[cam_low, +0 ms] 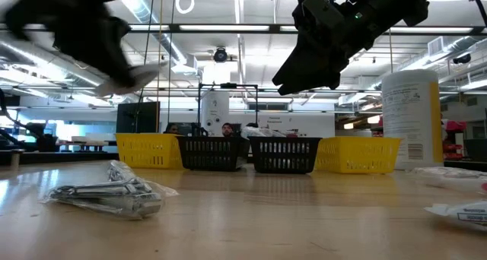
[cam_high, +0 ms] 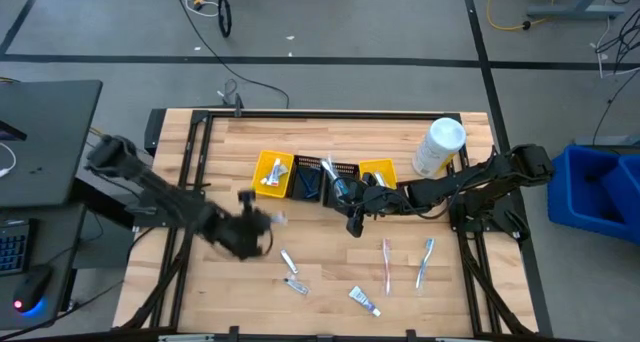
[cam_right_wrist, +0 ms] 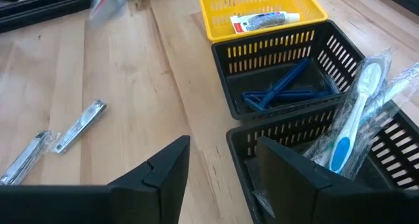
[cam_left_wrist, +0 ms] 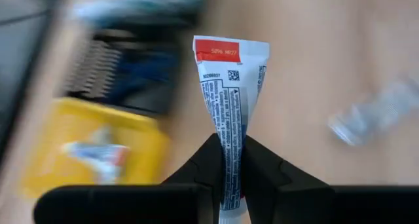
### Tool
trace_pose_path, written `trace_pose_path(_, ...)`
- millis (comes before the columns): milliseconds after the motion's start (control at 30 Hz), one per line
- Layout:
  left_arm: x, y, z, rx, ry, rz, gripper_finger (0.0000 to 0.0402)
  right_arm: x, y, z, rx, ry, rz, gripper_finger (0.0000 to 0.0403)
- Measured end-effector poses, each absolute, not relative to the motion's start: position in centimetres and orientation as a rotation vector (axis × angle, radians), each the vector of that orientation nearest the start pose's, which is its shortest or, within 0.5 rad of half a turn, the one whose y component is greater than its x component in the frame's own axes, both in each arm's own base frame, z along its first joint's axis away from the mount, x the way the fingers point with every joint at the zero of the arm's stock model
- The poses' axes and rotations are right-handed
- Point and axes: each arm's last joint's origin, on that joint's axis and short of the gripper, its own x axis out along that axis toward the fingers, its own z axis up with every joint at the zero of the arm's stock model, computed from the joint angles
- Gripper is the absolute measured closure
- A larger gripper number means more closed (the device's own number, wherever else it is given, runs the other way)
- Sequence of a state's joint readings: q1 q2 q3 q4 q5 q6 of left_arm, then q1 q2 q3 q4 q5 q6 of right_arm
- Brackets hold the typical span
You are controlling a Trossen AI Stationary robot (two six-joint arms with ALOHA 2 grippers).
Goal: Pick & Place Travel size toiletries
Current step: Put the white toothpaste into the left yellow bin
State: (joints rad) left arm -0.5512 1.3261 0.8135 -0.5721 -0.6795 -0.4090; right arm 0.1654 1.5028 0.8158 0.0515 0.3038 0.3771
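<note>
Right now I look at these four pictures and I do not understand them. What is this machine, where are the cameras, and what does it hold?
It is a robot with two dark arms at a wooden table. One camera looks straight down, one looks level across the table top, and one sits on each wrist. The left hand pinches a small white toothpaste tube above the table. The right hand is open and empty, above the black baskets. Four baskets stand in a row, yellow at each end. Wrapped toothbrushes, tubes and metal clippers lie loose on the wood.
</note>
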Motion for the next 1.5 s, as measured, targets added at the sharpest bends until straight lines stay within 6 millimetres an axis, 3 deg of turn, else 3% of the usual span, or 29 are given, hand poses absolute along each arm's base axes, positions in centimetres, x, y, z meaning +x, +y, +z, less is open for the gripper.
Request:
trace_pose_path(233,21.9,-4.2,24.4,-0.01,0.723,0.54,0.0352,30.4,4.2,20.1,0.217,0.581,-0.248,0.0209)
trace_pose_path(400,22.3,-0.6,24.6,-0.25,0.705,0.661,0.0348,30.4,4.2,20.2,0.22,0.578,-0.247,0.0219)
trace_pose_path(500,22.9,0.7,23.8,-0.287,0.736,0.702,0.0347,30.4,4.2,20.2,0.219,0.578,-0.247,0.0226)
trace_pose_path(800,25.3,3.1,19.8,-0.287,0.871,0.801,0.0347,30.4,4.2,20.2,0.219,0.576,-0.246,0.0232)
trace_pose_path(1033,26.0,4.6,17.0,-0.326,0.984,0.851,0.0346,30.4,4.2,20.2,0.225,0.577,-0.248,0.0219)
trace_pose_path(1200,26.1,5.6,16.2,-0.349,1.008,0.9,0.0328,30.4,4.2,20.2,0.225,0.577,-0.248,0.021)
trace_pose_path(1500,26.0,6.1,16.2,-0.275,1.03,0.899,0.0256,30.4,4.2,20.2,0.225,0.577,-0.248,0.0209)
